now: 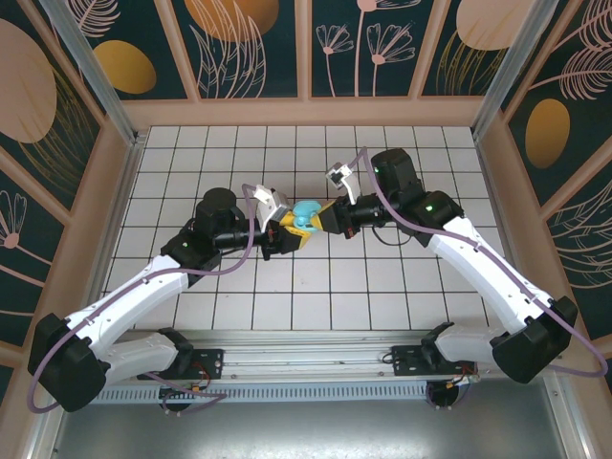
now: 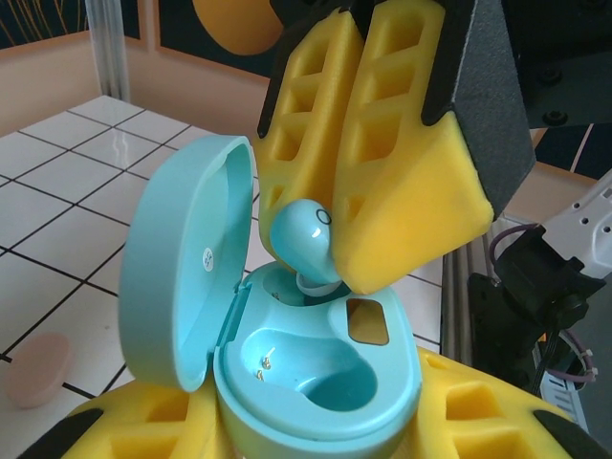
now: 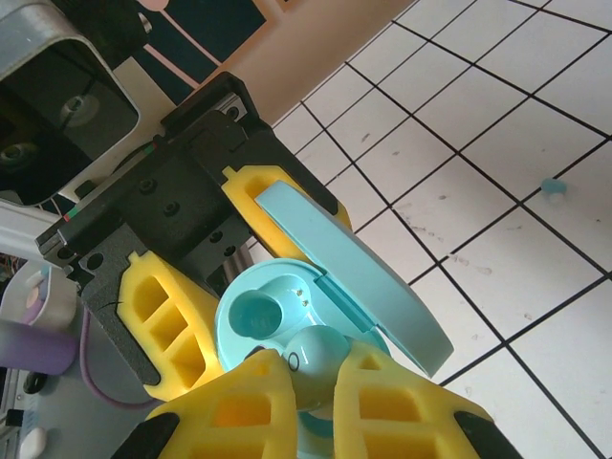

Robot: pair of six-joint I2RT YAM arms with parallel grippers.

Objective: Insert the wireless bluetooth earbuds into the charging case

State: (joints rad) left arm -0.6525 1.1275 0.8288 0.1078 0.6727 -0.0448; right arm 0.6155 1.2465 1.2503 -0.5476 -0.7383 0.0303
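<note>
Blue earbud (image 2: 302, 237) within right tool (image 2: 321, 252)

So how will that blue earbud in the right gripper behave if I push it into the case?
Probably slippery: the earbud is glossy and rounded, pinched in the right gripper. Small, likely light, so a skewed push into the case could pop it free, and it may roll.

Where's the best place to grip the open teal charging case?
The teal charging case's lower shell, pinched across the flanks from underneath, as the left gripper holds it: the lid stands open at one side and the earbud wells face up, so both stay clear.
</note>
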